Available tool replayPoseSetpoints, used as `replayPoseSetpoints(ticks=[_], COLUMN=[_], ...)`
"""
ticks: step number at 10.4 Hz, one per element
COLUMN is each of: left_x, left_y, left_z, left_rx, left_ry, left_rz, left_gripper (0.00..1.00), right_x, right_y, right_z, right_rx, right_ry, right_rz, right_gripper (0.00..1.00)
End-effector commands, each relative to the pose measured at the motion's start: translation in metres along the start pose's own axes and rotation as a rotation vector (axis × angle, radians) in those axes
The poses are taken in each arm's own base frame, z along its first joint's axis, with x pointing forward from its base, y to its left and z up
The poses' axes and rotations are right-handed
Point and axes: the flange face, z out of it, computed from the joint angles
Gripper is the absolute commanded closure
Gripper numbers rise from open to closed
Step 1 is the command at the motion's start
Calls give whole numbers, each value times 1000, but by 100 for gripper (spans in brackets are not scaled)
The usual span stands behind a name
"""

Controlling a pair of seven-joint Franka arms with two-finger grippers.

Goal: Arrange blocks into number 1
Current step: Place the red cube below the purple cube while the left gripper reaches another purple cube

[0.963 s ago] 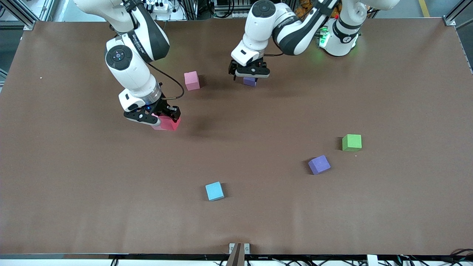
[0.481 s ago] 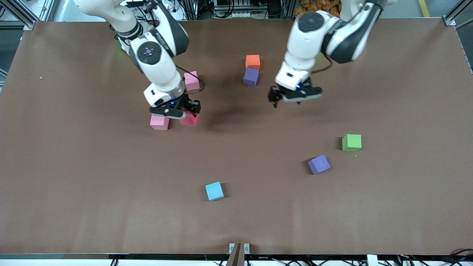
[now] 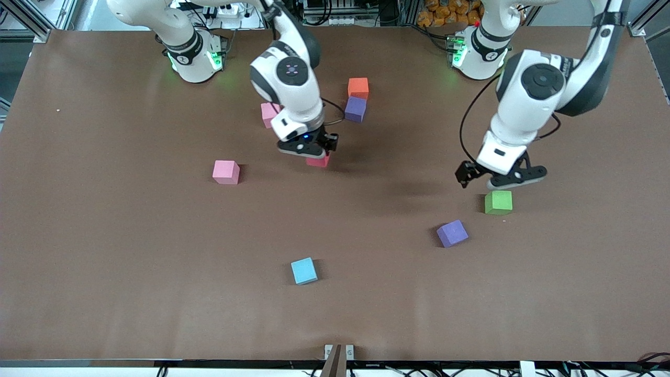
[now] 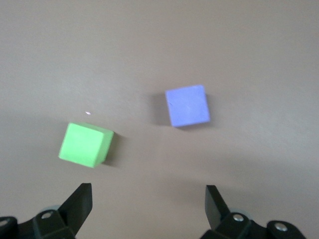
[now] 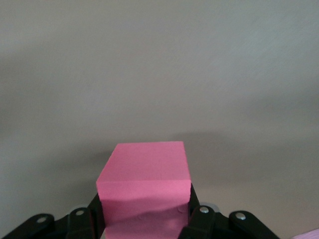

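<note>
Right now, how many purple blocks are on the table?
2. One purple block sits right beside the orange block, just nearer the front camera. The other purple block lies alone beside the green cube, toward the left arm's end.

Eight cubes show in all. There are two pink cubes (image 3: 226, 172) (image 3: 269, 112), two purple cubes (image 3: 355, 109) (image 3: 452, 233), and one red cube (image 3: 317, 161). One orange cube (image 3: 358, 87), one green cube (image 3: 498, 202) and one light-blue cube (image 3: 304, 270) complete the count.
</note>
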Motion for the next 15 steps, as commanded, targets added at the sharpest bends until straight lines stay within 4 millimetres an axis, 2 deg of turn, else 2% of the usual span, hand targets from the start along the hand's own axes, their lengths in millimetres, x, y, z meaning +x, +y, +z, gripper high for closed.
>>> replayPoseSetpoints(ticks=[1, 4, 5, 9, 12, 14, 15], left_x=[27, 35, 35, 46, 44, 50, 52], left_y=[12, 28, 36, 33, 32, 45, 56], left_z=[23, 54, 63, 71, 85, 87, 86], left_rx=[18, 43, 41, 9, -13, -46, -74], left_ry=[-22, -45, -58, -127, -163, -168, -172], left_rz=[14, 34, 37, 69, 32, 10, -4], left_gripper=[0, 0, 0, 0, 0, 0, 0], right_x=[-42, -85, -92, -129, -140, -149, -143], right_y=[-39, -51, -60, -77, -82, -81, -79], right_z=[30, 51, 52, 66, 69, 71, 72], right_rx=[-23, -45, -31, -18, -20, -28, -33], right_ry=[-2, -14, -13, -24, -19, -24, -24], right_rz=[-4, -16, -10, -74, -120, -140, -132], right_gripper=[50, 50, 50, 50, 49, 49, 49])
